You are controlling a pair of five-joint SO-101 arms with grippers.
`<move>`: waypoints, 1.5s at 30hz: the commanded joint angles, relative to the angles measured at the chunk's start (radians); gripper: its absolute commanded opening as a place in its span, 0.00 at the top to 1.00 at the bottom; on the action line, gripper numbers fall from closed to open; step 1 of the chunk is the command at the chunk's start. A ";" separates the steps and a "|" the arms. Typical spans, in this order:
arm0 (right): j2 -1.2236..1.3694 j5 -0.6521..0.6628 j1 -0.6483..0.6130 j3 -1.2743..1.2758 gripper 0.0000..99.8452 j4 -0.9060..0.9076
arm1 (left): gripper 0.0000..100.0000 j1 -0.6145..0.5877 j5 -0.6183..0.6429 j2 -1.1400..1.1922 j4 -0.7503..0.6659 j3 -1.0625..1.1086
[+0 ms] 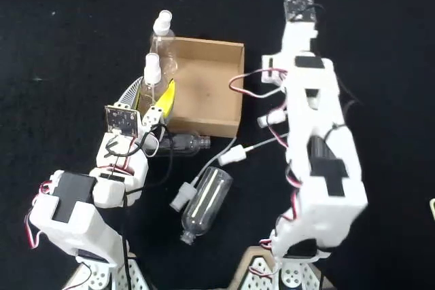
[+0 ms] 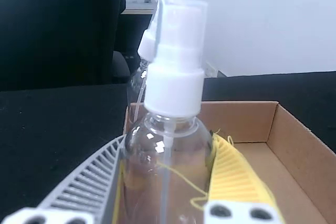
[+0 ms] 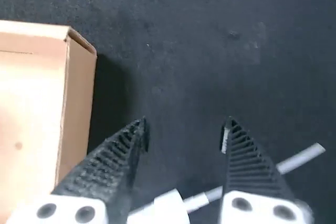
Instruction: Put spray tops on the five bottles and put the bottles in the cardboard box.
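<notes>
Two capped bottles, high view: far bottle at the cardboard box's far-left corner; held bottle upright at its left wall, clamped in the left gripper.
Left wrist view: ribbed fingers squeeze the clear belly below the spray top. Likely light, slick, thin-walled; hold by the body.
Right wrist view: right gripper spread wide above a loose spray top on the table.

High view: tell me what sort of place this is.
Probably a robotics lab bench: a left arm and right arm set at a black-covered table, with a cardboard box, clear bottles and loose spray tops laid out; a plain white wall behind.
</notes>
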 commanded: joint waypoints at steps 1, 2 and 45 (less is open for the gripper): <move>0.076 -0.008 -0.026 -0.173 0.79 0.011 | 0.97 -0.015 -0.005 -0.015 -0.020 -0.001; 0.101 -0.008 -0.028 -0.199 0.80 0.011 | 0.97 -0.018 -0.005 -0.015 -0.020 0.004; 0.492 0.000 -0.146 -0.634 0.99 0.003 | 0.97 -0.016 -0.009 -0.015 -0.021 0.041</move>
